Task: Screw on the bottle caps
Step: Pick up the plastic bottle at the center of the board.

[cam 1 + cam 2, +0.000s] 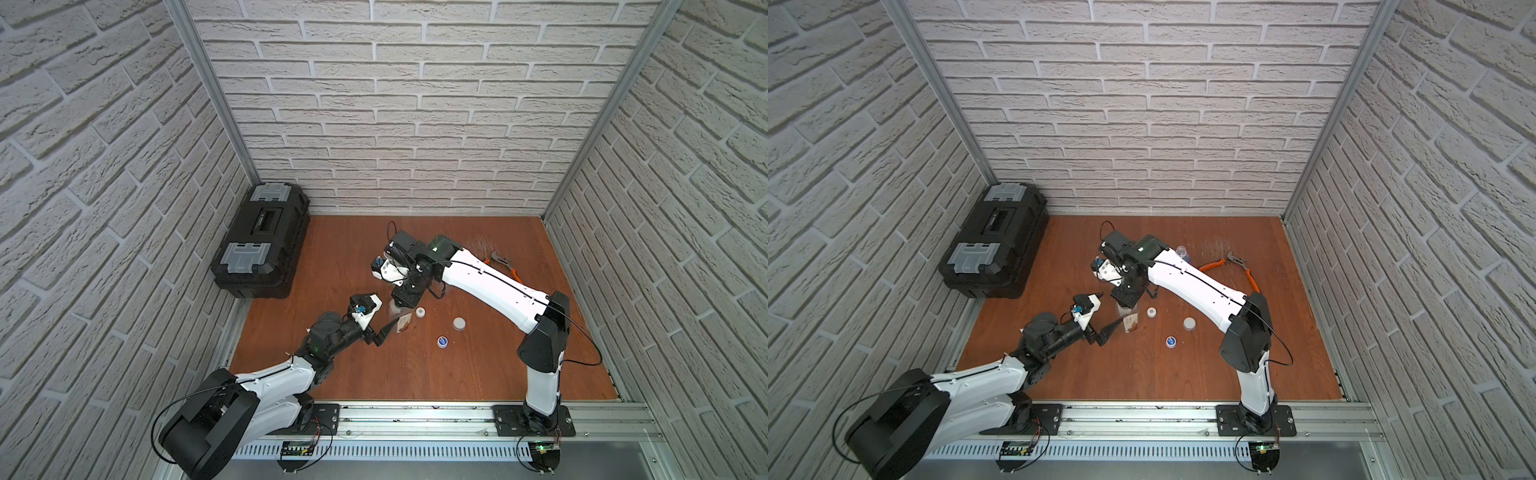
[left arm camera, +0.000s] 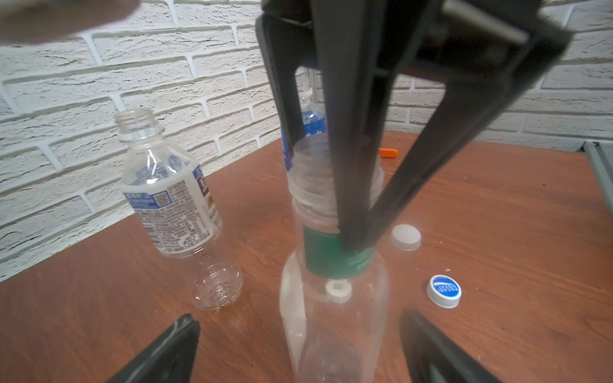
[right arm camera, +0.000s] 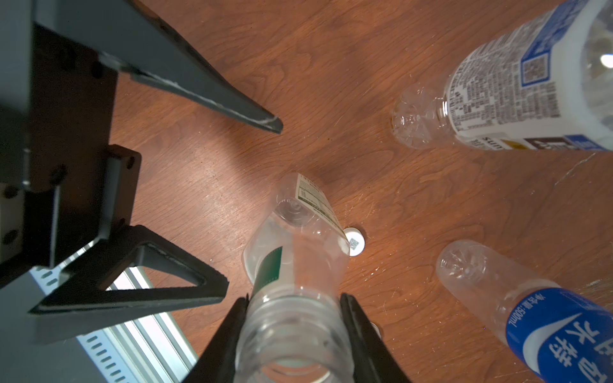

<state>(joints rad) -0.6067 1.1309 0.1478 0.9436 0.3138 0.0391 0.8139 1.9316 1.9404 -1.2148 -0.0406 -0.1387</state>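
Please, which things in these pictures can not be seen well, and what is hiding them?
White-labelled bottle: missing in both top views; the right arm seems to cover it.
Blue-labelled bottle: only its mouth shows past that arm in a top view; the right gripper partly blocks it in the left wrist view.
Small white cap: printed code too small to read.
Squarish bottle: mouth partly cut off by the right wrist picture's edge.

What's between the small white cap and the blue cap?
Bare table only, shown in both top views, between the small white cap and blue cap; the wider white cap sits aside.
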